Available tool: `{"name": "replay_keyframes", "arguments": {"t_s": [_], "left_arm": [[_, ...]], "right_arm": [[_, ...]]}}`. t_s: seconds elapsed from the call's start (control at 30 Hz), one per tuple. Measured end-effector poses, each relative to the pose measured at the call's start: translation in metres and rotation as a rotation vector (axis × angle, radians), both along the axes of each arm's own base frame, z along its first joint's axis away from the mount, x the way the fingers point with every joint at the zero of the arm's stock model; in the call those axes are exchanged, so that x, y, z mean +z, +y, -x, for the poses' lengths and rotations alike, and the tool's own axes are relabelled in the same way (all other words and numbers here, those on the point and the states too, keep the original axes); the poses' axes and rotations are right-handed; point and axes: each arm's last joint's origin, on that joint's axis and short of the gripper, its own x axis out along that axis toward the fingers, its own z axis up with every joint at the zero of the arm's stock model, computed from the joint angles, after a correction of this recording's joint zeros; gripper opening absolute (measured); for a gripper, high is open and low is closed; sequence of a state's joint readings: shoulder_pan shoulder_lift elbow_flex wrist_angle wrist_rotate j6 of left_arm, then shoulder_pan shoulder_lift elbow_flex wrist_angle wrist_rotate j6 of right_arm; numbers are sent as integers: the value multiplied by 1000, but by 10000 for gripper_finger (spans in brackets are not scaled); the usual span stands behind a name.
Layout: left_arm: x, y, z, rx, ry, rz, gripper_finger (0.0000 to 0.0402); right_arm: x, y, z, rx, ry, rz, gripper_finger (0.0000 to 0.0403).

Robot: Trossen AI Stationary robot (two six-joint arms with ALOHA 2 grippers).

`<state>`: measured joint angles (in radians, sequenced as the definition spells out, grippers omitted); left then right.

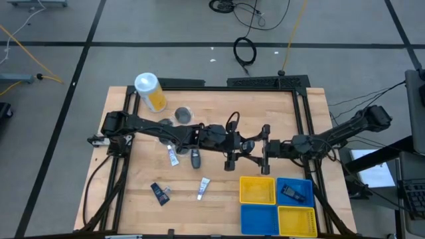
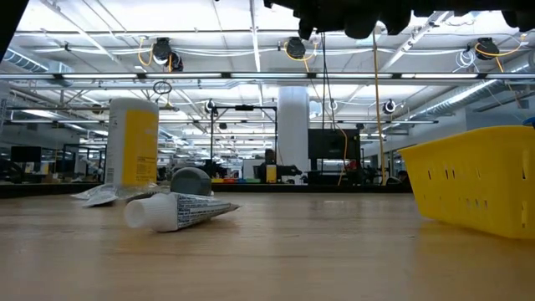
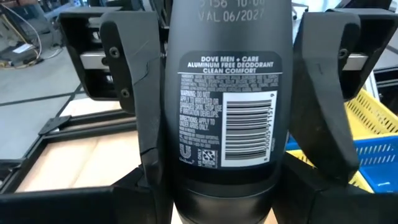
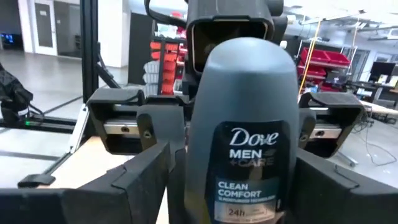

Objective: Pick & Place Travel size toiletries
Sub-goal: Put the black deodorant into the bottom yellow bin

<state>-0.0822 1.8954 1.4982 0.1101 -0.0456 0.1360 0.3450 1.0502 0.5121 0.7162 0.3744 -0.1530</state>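
A dark oval Dove deodorant bottle (image 1: 248,145) hangs in mid-air over the table's middle, upright, between my two grippers. My left gripper (image 1: 240,143) reaches in from the left and my right gripper (image 1: 256,147) from the right, the left shut on the bottle, the right still closing around it. The left wrist view shows its back label (image 3: 227,109), the right wrist view its front label (image 4: 252,168). Lying on the table are two white tubes (image 1: 202,188) (image 1: 172,156), a dark bottle (image 1: 195,158), a dark blue tube (image 1: 159,192) and a grey jar (image 1: 183,115). My left gripper pinches the bottle's narrow sides (image 3: 175,130) between its two fingers (image 3: 146,134), coming level from the table's left. The bottle stands upright, lifted clear. My right gripper is still closing on the same narrow sides with its fingers (image 4: 146,180), coming level from the table's right, facing the left gripper.
A large yellow canister (image 1: 151,91) with a white lid stands at the far left. Yellow and blue bins (image 1: 257,190) sit at the near right; the blue one (image 1: 302,182) holds a dark item (image 1: 291,192). In the low view a white tube (image 2: 175,211) lies near.
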Motion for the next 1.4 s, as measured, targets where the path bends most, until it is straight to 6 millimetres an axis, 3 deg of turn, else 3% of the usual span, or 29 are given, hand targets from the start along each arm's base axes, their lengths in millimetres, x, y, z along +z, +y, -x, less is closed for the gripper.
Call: {"name": "replay_keyframes", "arguments": {"t_s": [0.2,0.4,0.63,1.0,1.4], "left_arm": [[-1,0,0,-4,8,-5,187],[-1,0,0,-4,8,-13,187],[-1,0,0,-1,8,-12,225],[-1,-3,1,-2,18,-23,215],[18,-2,24,48,119,-23,298]], "right_arm": [[0,0,-1,-2,-3,5,194],[0,0,-1,-1,-2,12,194],[0,0,-1,7,1,29,194],[1,0,2,13,4,25,194],[3,3,16,62,64,-58,194]]}}
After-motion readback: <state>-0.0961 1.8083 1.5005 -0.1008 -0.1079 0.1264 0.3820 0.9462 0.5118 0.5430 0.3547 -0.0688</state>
